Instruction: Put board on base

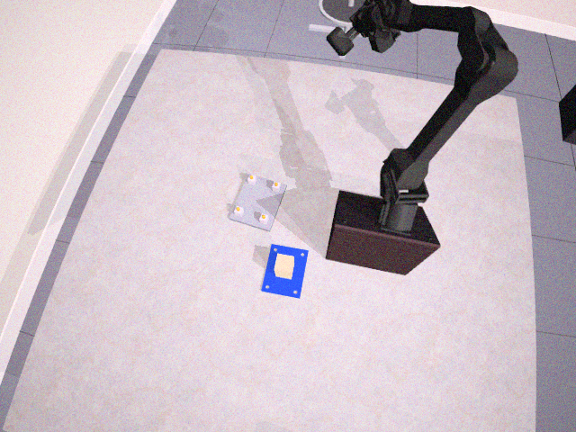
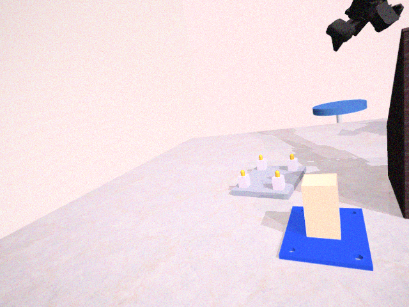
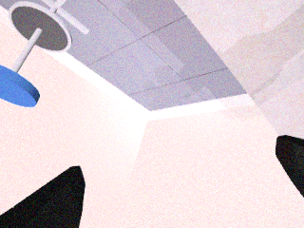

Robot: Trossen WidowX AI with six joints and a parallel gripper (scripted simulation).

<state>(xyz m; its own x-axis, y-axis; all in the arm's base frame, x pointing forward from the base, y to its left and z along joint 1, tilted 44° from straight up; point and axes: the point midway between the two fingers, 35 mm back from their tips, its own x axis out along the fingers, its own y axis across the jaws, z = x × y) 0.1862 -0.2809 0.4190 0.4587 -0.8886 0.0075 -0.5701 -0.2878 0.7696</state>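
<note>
On the table, handle side up, lies the blue board (image 1: 279,285) (image 2: 325,252), flat, just beside the grey base (image 1: 255,199) (image 2: 264,191) and not on it. Handle (image 1: 283,266) (image 2: 322,211) is a tall pale block standing on the board, untouched. Four corner holes visible from the top. Base has four white posts, gold pins bare, nothing seated. Board and base look turned a little differently from each other, so a small twist is probably needed before lowering.

Gripper (image 1: 361,42) (image 2: 362,31) (image 3: 181,160) is up high, well apart from both, fingers spread wide with nothing between them. Wrist view shows only wall, floor, a bit of table edge and a blue round seat (image 2: 340,107) (image 3: 19,89); board not in that view. Arm comes off a dark brown block (image 1: 372,246) (image 2: 405,132) on the table.

Step in hand: approach, pre-grasp, judged from the pose. Pick not yet done. Next move: swing over to the board, point the fingers down, straddle the handle, line them up with its flat sides, go low enough for a firm hold, then close. Off-square grip could tilt the board and make pin alignment harder later.
</note>
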